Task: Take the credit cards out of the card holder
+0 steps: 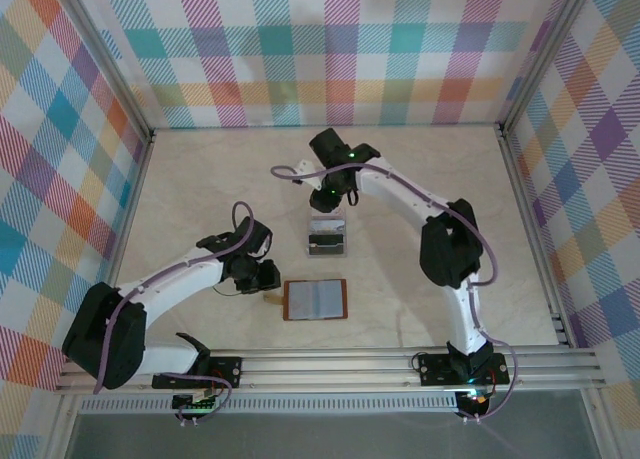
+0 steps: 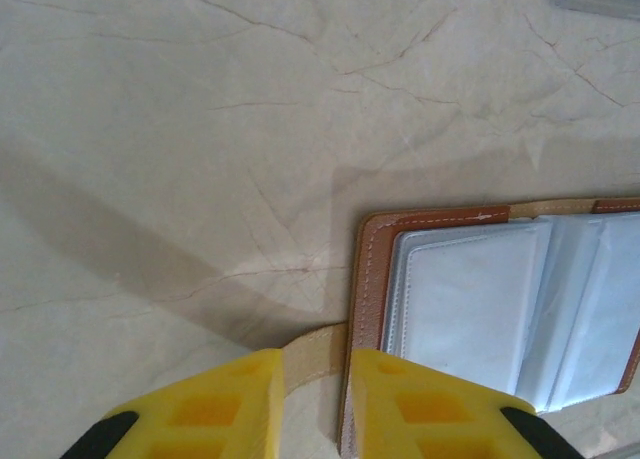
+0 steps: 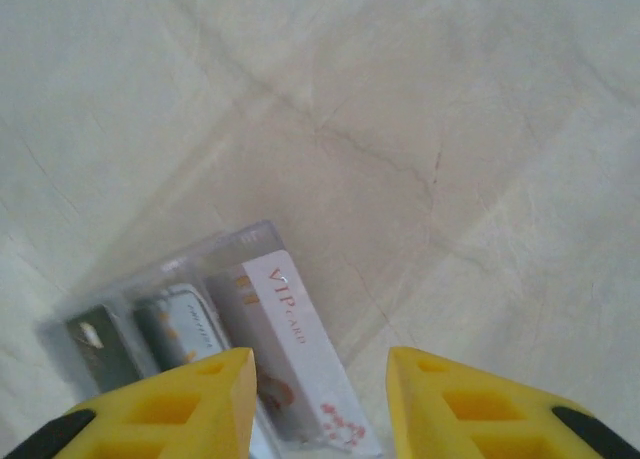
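Tabletop [image 2: 180, 129] wrist close-up reveals left hand [image 2: 315, 369] open above card holder [image 2: 376, 269] tab [image 2: 318, 345].

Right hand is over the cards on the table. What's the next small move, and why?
Probably lower the right hand to the cards to grasp them. Its jaws stand open above the credit cards, which stand in a clear case on the table apart from the card holder, whose clear pockets look empty.
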Robot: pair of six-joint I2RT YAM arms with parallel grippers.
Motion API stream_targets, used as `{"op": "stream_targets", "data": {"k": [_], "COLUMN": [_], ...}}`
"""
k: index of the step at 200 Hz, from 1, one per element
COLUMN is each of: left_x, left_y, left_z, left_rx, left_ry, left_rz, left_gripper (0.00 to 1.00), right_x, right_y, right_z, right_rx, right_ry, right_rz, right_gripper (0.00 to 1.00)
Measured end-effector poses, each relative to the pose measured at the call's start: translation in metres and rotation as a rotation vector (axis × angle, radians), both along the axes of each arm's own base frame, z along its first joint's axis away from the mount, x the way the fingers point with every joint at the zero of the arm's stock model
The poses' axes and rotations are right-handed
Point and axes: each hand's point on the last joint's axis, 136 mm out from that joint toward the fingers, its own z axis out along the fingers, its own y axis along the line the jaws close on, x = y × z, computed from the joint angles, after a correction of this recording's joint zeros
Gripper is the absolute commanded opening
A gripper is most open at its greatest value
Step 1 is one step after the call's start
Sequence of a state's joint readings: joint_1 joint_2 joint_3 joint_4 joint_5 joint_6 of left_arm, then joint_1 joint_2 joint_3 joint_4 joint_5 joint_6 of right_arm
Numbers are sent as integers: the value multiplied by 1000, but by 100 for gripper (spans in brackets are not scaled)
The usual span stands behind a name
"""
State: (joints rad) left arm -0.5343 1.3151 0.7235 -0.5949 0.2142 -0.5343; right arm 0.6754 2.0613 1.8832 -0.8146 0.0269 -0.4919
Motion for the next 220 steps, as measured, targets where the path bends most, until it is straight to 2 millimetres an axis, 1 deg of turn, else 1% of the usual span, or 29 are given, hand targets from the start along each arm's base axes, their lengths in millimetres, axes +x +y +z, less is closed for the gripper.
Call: {"op": "stream_targets", "data": {"k": [15,26,48,78,87,112,135,157,197,220], "left_x": [0,-1,-4,-6,-7,-7,-8,-10,-20,-25], "left_y": [-3,-5,-8,-11,-12,-15,-17,-18,-15,-14], "left_z": [-4,-8,-15,-17,-18,-20,-21,-22,-29,-33], "left_rx": [-6,-9,-13,-28,-32,-43,-54,-57,-47,-43], "left_ry": [15,31,59,75,82,89,92,97,121,133], "left_rz": [-14,-23,-40,-57,-63,-76,-82,-87,-95,-102], "left_gripper": [22,21,19,17,17,15,14,13,13,13], "right_x": [-5,-11,-28,-56,-65,-86,-106,-126,-164,-180], "right_y": [-1,-2,-3,2,5,13,21,25,28,35], "right_z": [14,21,23,11,7,0,-4,-13,-37,-41], "right_rx": [82,143,254,371,391,414,422,406,346,324], "right_ry": [14,41,131,322,374,500,592,658,745,768], "right_rz": [-98,-173,-304,-456,-494,-583,-626,-651,-695,-702], "right_gripper": [40,40,38,34,35,33,32,32,30,27]}}
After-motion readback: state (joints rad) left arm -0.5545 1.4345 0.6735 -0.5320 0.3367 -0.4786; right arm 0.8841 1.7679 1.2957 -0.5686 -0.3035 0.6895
